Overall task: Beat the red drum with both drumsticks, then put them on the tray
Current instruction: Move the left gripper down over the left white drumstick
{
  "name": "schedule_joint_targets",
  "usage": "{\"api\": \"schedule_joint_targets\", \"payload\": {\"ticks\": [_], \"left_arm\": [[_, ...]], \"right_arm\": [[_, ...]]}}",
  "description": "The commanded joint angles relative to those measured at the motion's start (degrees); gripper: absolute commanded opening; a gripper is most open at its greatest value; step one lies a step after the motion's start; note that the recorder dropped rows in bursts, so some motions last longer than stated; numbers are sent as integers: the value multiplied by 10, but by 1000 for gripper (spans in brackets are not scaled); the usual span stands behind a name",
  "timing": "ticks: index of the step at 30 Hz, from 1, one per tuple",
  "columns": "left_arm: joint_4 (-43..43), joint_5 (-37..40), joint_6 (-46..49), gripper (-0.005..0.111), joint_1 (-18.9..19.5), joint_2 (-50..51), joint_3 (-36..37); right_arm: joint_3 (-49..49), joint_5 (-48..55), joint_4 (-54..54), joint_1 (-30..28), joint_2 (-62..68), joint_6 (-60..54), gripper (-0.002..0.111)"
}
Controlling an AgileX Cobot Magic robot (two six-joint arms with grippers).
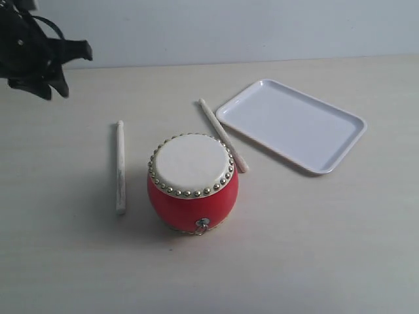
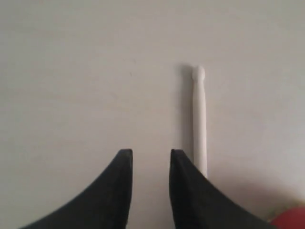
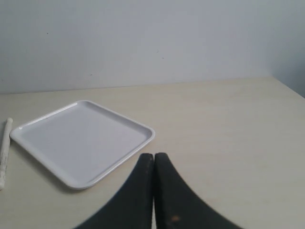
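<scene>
The red drum (image 1: pixel 192 186) stands upright mid-table, cream skin up. One drumstick (image 1: pixel 120 166) lies to its left; the other drumstick (image 1: pixel 222 135) lies slanted between the drum and the white tray (image 1: pixel 292 124). My left gripper (image 1: pixel 46 62) hovers at the far left, not far from the left stick. In the left wrist view it (image 2: pixel 151 153) is open and empty, with the left drumstick (image 2: pixel 199 119) beside one finger and a sliver of the drum (image 2: pixel 289 220) at the corner. My right gripper (image 3: pixel 153 156) is shut on nothing, well short of the tray (image 3: pixel 81 140); a stick end (image 3: pixel 5 150) shows beyond it.
A pale wall (image 1: pixel 229 29) bounds the far edge of the light table (image 1: pixel 327 248). The right arm is outside the exterior view.
</scene>
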Motion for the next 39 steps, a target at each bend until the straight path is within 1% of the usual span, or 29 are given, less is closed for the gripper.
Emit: {"api": "schedule_joint_targets", "payload": {"ticks": [1,5,6,7,10,11,12,14,18,21,26,39], "left_arm": [[-18,44,-76,29,-58,37,-4],[-17,25,-122,29,-100,51,-4],[-17,18,-155,29,-106,55,-4],[-23,16,-172,29,-107,59,-4],[-36,23,-176,29,-108,80,-4],[-36,27,-176,33,-111,85,-4],[-37,32,-176,41,-116,94,-4],[-37,34,-176,48,-129,105,-4],[-30,39,-177,49,-151,131,-4],[-30,54,-177,49,-149,145,-4],[-30,50,-174,49,-125,144,-4],[-28,42,-157,49,-124,144,1]], "right_arm": [[3,-4,-1,-2,-4,-4,0],[3,-4,-1,-2,-4,-4,0],[3,-4,-1,-2,-4,-4,0],[3,-4,-1,-2,-4,-4,0],[3,-4,-1,-2,-4,-4,0],[3,-4,-1,-2,-4,-4,0],[3,-4,-1,-2,-4,-4,0],[3,-4,-1,-2,-4,-4,0],[3,-4,-1,-2,-4,-4,0],[3,-4,-1,-2,-4,-4,0],[3,-4,-1,-2,-4,-4,0],[3,-3,-1,-2,-4,-4,0]]}}
